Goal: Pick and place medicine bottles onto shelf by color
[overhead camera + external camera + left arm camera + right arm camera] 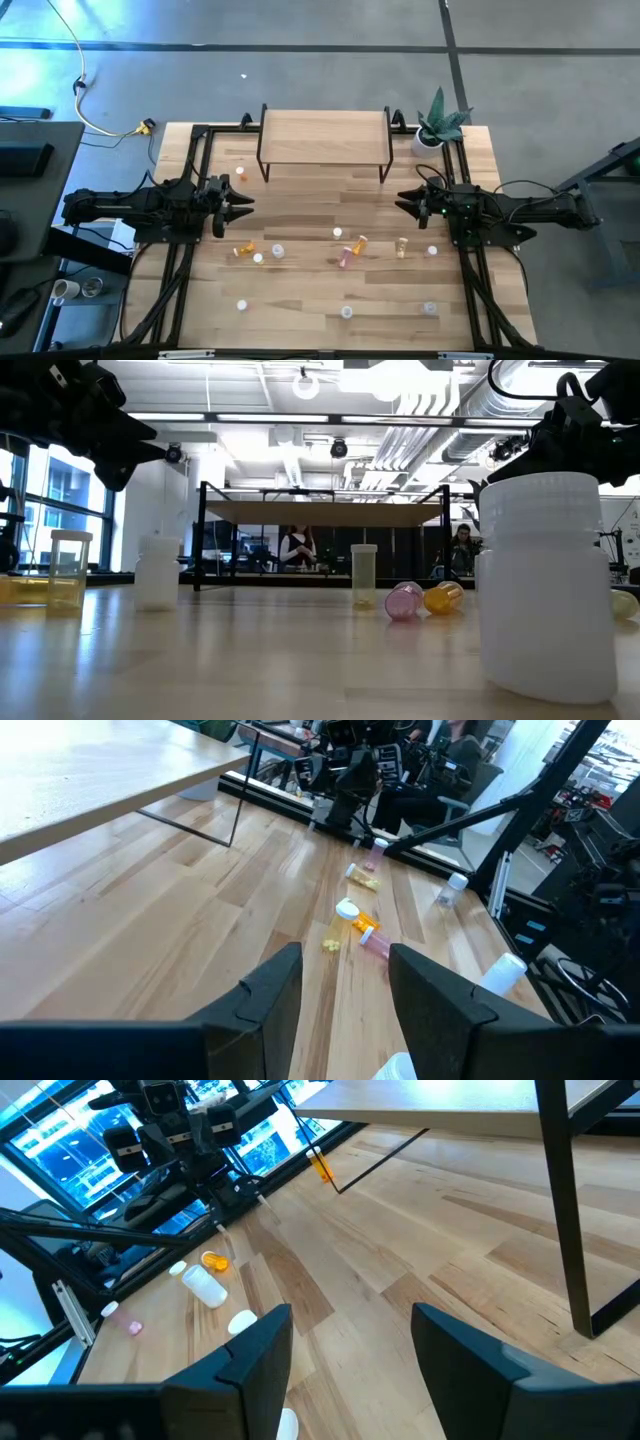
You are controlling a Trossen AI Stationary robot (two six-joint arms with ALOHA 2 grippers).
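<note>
Both arms poised over a surface of scattered bottles, shelf bare.

The wooden surface (300,215) fills the high view, ringed by a black frame, with grey floor and a workshop room beyond; in the low view people sit far behind it. The shelf (324,133) stands at the far edge, nothing on it, so sorting looks not yet begun. The left gripper (240,203) and right gripper (405,201) hover at mid-surface facing each other, both released and holding nothing, probably set there to reach either way. Most of the bottles lie well short of the shelf: an orange one (243,250), a pink one (346,257) tipped over, white ones (241,305) nearer the front. A plant (437,126) sits beside the shelf.
</note>
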